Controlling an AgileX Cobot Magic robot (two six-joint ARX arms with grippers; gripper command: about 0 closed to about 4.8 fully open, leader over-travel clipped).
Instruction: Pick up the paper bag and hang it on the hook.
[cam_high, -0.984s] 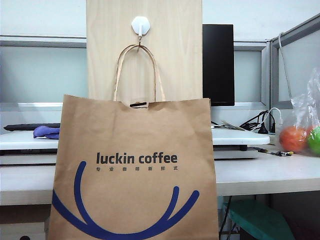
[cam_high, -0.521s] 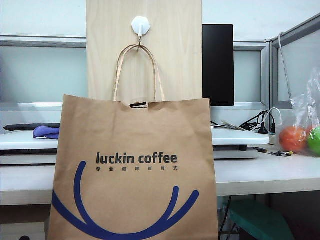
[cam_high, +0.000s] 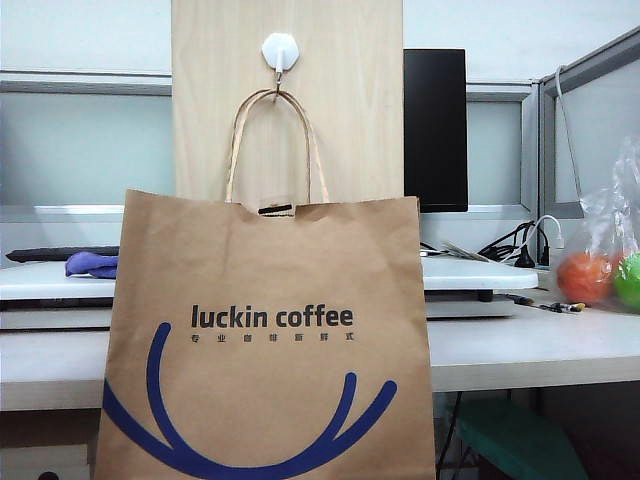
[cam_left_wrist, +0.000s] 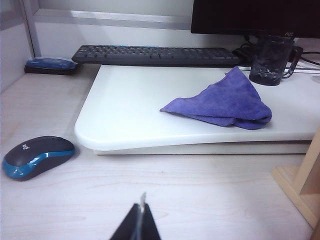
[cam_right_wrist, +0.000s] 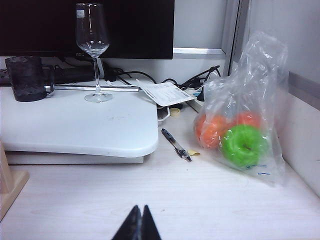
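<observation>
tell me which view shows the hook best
The exterior view: the hook sits on the board with the bag handle looped on it. Neither wrist view shows it; both face the desk.

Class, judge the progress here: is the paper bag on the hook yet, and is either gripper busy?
Done: the paper bag hangs by its handle from the hook. In hand: nothing; the left gripper and right gripper are shut and empty, low over the desk. Left: apparently nothing.
</observation>
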